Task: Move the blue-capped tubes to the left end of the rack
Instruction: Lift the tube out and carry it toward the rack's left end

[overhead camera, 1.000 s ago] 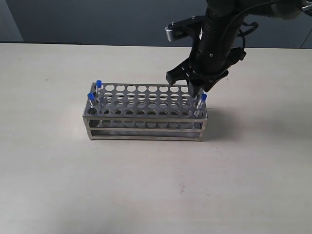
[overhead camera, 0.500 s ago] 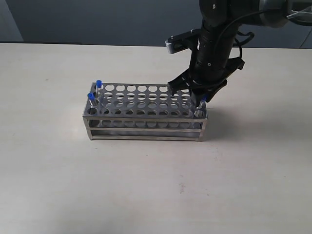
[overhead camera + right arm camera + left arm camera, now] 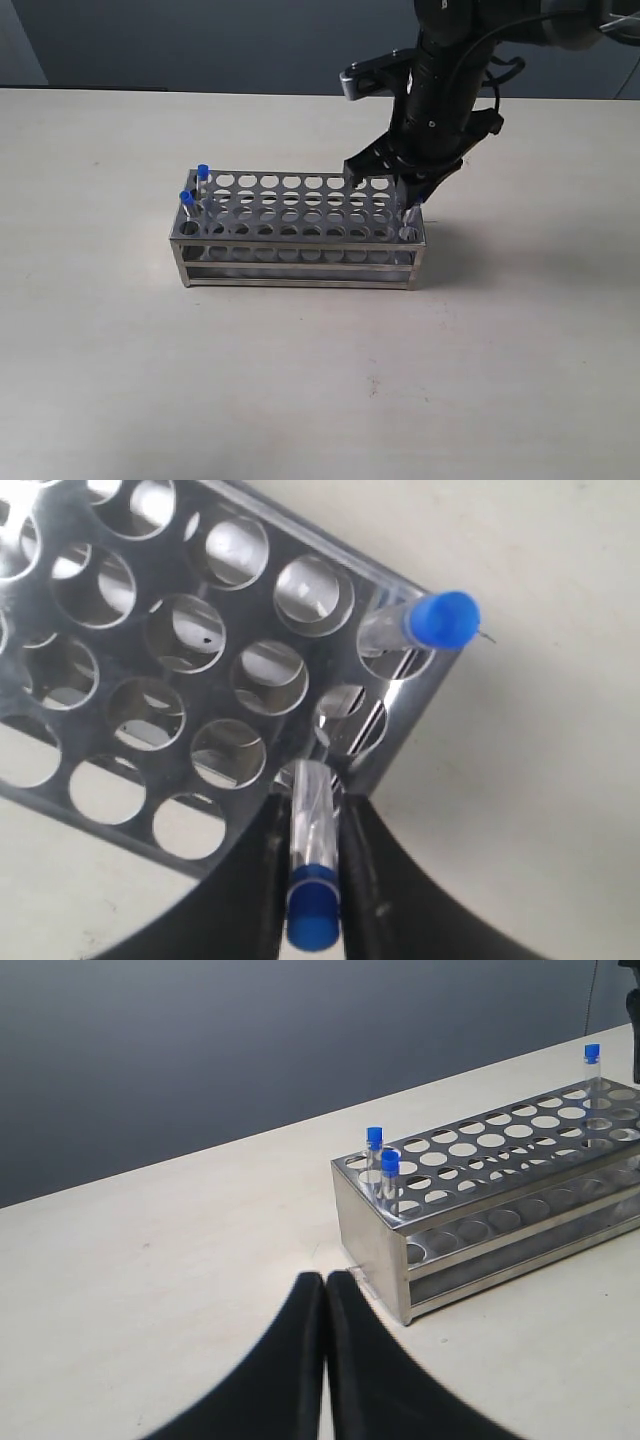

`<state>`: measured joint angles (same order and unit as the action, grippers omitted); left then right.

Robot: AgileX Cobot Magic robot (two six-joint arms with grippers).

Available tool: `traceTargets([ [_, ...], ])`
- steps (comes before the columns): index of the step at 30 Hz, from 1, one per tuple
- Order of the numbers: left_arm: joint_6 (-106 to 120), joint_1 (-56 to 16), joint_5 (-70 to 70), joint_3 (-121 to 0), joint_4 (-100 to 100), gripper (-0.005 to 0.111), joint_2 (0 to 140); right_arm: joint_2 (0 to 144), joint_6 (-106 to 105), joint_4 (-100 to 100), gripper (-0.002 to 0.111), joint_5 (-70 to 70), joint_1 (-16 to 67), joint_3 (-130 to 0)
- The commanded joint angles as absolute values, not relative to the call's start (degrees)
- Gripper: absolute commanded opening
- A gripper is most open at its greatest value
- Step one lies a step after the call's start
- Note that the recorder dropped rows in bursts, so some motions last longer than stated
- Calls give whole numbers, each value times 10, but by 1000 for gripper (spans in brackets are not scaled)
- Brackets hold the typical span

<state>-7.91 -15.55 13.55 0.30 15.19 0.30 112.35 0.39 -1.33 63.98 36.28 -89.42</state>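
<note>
No legible text, label, brand, number or sign in any view: none on the rack (image 3: pixel 300 247), none on the blue-capped tubes (image 3: pixel 390 1163).
</note>
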Motion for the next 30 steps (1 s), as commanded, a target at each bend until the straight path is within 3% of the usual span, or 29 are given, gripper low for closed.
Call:
traceTargets([
  [1, -82, -162, 133, 0, 152, 1, 0, 1086, 0, -18, 0, 651, 360, -893],
  [30, -82, -162, 133, 0, 152, 1, 0, 1009, -120, 93, 0, 603, 361, -943],
])
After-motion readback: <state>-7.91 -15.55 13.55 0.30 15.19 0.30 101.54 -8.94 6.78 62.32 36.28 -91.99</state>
